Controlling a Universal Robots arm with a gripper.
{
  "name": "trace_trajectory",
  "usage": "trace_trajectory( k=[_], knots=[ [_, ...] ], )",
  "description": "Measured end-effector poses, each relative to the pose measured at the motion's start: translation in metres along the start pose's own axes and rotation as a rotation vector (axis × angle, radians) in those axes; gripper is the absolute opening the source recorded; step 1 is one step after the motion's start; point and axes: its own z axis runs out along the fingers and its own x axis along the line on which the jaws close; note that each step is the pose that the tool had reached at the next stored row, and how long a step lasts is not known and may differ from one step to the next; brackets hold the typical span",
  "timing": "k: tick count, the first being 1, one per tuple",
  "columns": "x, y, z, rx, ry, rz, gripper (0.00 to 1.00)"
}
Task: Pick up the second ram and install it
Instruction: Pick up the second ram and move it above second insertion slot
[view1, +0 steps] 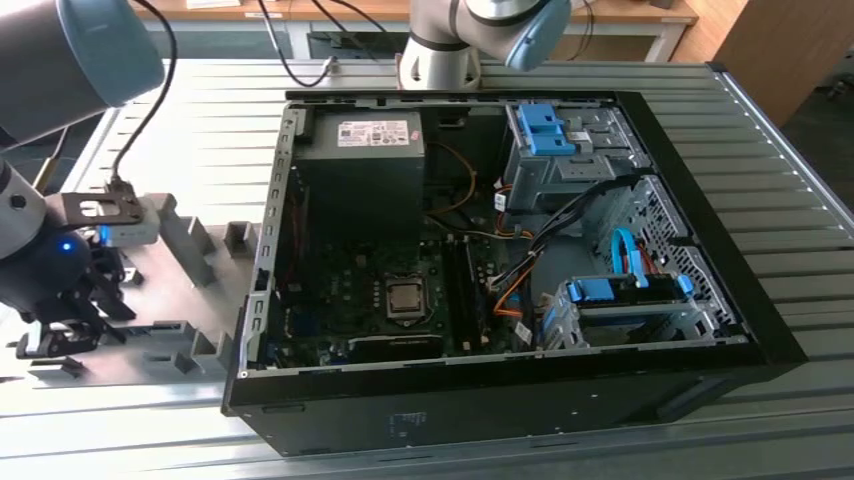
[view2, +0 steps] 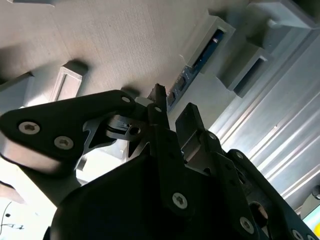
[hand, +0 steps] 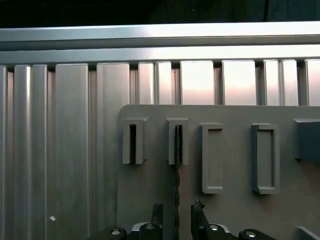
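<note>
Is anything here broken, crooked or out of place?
Nothing stands out. The second ram stands straight on edge in its slot on the grey fixture plate, with the gripper open on either side of it. The computer case lies open on the metal table, with nothing spilled around it.

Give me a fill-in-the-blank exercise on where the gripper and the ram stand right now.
1. In the first wrist view the gripper straddles the second ram, and its jaws are ___.
2. The second ram stands on edge in a slot of the ___ fixture plate.
3. The fixture plate lies on the exterior view's ___ of the open computer case.

Missing words: open; grey; left.
</note>
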Motion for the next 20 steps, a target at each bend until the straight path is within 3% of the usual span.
trace_trajectory(
  k=[4,12,14,16,20],
  knots=[
    [0.0001,0.0002,0.0065,0.0000,0.0000,0.000,0.35],
    [0.0001,0.0002,0.0069,-0.0001,0.0001,0.000,0.35],
    [0.0001,0.0002,0.0071,-0.0001,0.0001,0.000,0.22],
    [0.0001,0.0002,0.0071,-0.0002,0.0002,0.000,0.16],
    [0.0001,0.0002,0.0073,-0.0002,0.0002,0.000,0.14]
  ],
)
